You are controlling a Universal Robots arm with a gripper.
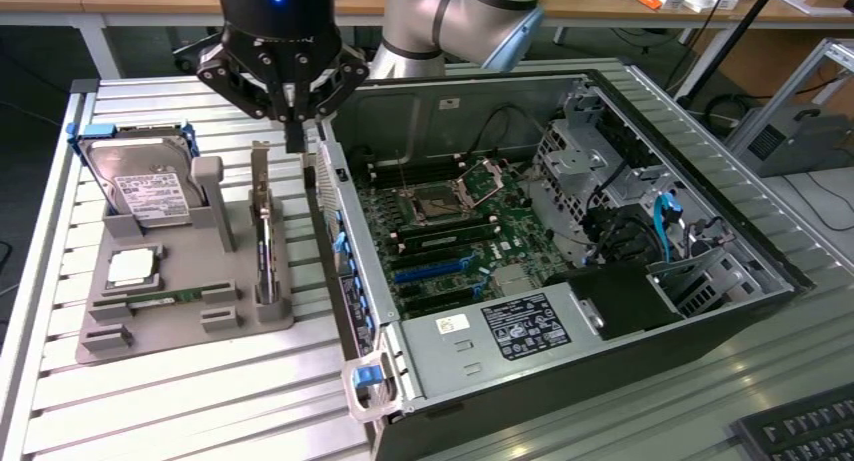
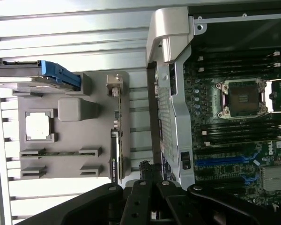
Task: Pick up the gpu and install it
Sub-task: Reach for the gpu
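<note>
Exterior view: hovers with gripper [image 1: 292, 136] pressed together and empty, near the top edge of gpu [image 1: 267, 246] standing on edge in holder [image 1: 174, 321] just below, beside case [image 1: 747, 311]; grasps nothing yet, leaves pick-up and install both undone.

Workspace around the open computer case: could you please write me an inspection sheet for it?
Surface: slatted metal table carrying a gray holder tray and the open case.
Job's things: the gpu stands on edge in the tray, not gripped; the motherboard lies exposed in the case.
Clutter: hard drive, processor chip and memory stick in the tray.
Gripper: the gripper is shut, holds nothing, and hangs above the tray's edge nearest the case.
Cables: blue cables inside the case.
Surroundings: desks behind, keyboard at the table's corner.
</note>
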